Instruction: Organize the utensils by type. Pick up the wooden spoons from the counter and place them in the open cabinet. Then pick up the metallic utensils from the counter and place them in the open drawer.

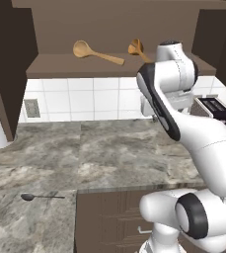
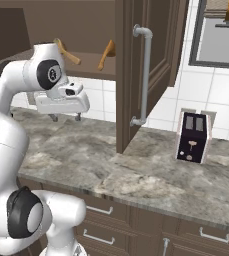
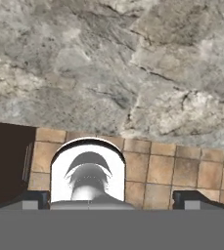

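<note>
I've got both wooden spoons in the open cabinet point(image 1: 60, 64) at the top of the left base frame: the bigger spoon point(image 1: 95, 53) lies flat on the shelf at upper centre, and the second spoon point(image 1: 136, 48) sits just to its right, partly behind my arm. From the right base view, both show at upper left, one point(image 2: 65, 51) peeking over the arm, the other point(image 2: 106, 53) beside the cabinet door point(image 2: 136, 75).

The dark thin utensil point(image 1: 39, 196) lies on the worktop point(image 1: 109, 153) at lower left, near the front edge, well away from everything else.

My tool point(image 2: 65, 117) hangs above the worktop at left in the right base view, fingers pointing down, spread wide and holding nothing. Hand view looks straight down at bare stone point(image 3: 113, 63) and tiled floor point(image 3: 162, 171).

Toaster point(image 2: 193, 136) stands at right on the worktop.
</note>
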Controlling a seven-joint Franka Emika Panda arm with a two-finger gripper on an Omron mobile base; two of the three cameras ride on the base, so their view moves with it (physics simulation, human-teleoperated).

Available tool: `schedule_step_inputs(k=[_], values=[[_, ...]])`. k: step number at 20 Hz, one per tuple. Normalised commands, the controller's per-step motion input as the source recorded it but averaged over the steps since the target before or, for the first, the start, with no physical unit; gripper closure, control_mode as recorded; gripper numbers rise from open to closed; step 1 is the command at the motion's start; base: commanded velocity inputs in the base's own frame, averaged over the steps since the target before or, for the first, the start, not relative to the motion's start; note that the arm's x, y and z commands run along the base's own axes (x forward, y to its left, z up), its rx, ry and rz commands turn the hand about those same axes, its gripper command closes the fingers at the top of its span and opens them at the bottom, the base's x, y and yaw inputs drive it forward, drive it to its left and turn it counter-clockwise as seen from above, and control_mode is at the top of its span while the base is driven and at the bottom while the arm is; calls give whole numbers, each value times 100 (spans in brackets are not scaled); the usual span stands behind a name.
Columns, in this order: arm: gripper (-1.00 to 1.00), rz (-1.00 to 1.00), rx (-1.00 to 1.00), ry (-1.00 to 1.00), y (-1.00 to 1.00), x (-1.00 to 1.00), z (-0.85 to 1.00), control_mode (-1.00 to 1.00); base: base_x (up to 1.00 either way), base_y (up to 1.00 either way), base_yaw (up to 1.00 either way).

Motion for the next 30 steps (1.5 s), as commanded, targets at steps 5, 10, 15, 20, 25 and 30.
schedule_step_inputs(k=[5, 10, 15, 20, 25, 30], values=[[-100, 33, 1, 20, 5, -4, -50, -100, 0, 0, 0], [-100, 39, 0, 11, 23, -7, -62, -100, 0, 0, 0], [-100, 18, 3, 2, 21, 3, -63, -100, 0, 0, 0], [-100, 4, 15, -7, 8, 6, -57, -100, 0, 0, 0], [-100, 6, 15, -3, 25, 21, -54, -100, 0, 0, 0], [-100, 9, 5, 6, 45, 38, -27, -100, 0, 0, 0]])
